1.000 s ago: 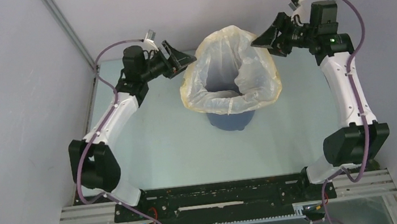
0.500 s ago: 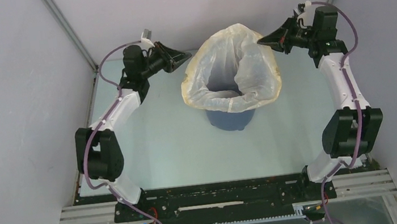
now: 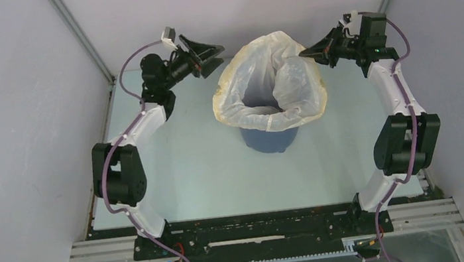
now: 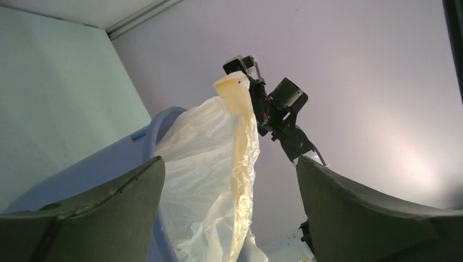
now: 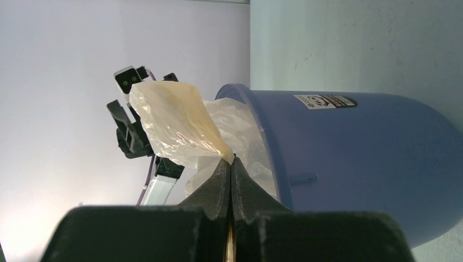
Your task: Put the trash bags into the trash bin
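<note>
Round blue plastic bucket (image 3: pixel 270 141) is seen upright on the pale green surface (image 3: pixel 187 170), toward its far side, between the two arms. Thin, crinkly, whitish-cream translucent plastic bag (image 3: pixel 297 83) is seated in the bucket. Its mouth is spread open and billowed above and outside the rim, and in the top view it is wider than the bucket to the left and right.

Right tool (image 5: pixel 232 162): fingers are pressed together, with a cream fold of the bag's upper edge pinched between the tips. The pinched fold is held above the rim on the bucket's right side, and the bag is drawn to a peak there.

Left tool (image 4: pixel 229 164): fingers are spread wide, nothing held. It is positioned just beside the bag's left side, above rim level, tips pointed at the bag. No contact is seen in the top view. Bag and bucket wall are framed between its fingers in the left wrist view.
</note>
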Controlling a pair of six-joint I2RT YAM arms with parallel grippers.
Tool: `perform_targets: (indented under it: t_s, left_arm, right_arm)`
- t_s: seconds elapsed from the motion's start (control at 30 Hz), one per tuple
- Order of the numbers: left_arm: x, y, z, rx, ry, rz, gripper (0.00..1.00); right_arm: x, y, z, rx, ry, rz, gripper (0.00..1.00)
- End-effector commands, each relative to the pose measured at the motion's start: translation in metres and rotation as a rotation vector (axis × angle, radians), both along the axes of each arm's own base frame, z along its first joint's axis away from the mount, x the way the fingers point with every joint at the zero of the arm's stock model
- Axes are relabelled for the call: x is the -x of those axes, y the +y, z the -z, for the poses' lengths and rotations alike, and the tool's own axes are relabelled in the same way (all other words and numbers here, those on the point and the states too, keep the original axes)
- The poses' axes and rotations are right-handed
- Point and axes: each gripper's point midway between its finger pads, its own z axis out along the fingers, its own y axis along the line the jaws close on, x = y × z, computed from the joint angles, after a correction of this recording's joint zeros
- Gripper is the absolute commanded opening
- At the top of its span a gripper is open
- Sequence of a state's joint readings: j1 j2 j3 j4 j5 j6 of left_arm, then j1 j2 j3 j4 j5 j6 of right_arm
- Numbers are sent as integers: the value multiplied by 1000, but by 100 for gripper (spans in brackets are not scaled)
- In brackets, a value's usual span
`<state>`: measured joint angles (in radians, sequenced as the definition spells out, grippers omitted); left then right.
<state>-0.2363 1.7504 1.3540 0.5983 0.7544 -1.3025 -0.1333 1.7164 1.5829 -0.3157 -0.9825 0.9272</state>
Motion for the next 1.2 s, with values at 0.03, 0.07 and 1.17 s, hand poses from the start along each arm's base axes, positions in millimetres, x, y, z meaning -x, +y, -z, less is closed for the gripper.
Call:
perform_targets:
  t_s: [0.03, 0.07, 1.17]
  left_arm:
    - [27, -13, -27, -68, -132, 51, 97]
    - [25, -16, -17, -111, -109, 39, 97]
    - [-32, -11, 44, 0, 289, -42, 0]
  right_arm:
    - [11, 1, -32, -3, -78, -17, 2]
    - [11, 1, -33, -4, -79, -16, 2]
    - [-13, -19, 11, 100, 26, 32, 3]
